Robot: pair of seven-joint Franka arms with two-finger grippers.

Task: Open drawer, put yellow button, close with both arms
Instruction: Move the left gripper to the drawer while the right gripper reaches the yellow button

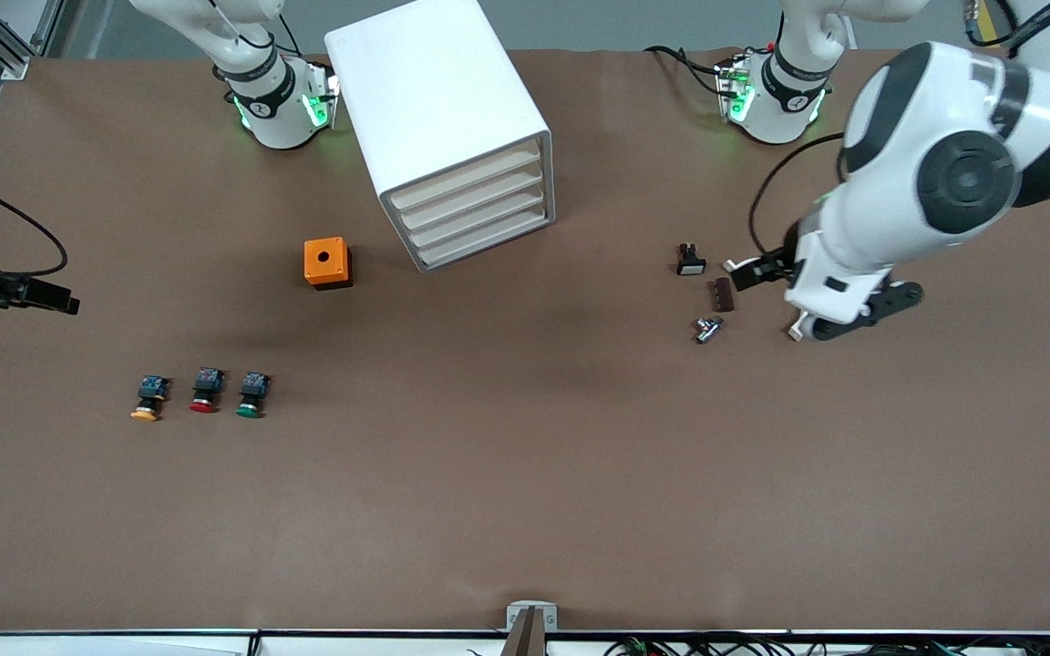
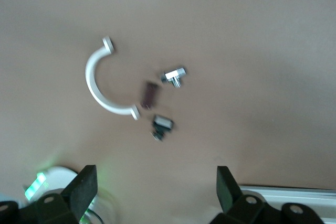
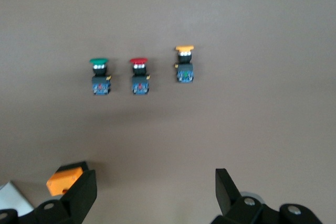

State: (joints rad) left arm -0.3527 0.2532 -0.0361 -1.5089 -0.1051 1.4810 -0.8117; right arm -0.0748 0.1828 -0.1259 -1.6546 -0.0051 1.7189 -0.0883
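Note:
The white cabinet stands at the robots' side of the table, and its uppermost drawer is closed like the three below it. The yellow button lies toward the right arm's end of the table, beside a red-capped and a green-capped one. It also shows in the right wrist view. My right gripper is open and empty, up in the air by that end of the table. My left gripper is open and empty, over small parts toward the left arm's end.
An orange box with a hole sits beside the cabinet, nearer the front camera. Under the left gripper lie a white curved handle, a brown block, a metal fitting and a small black part.

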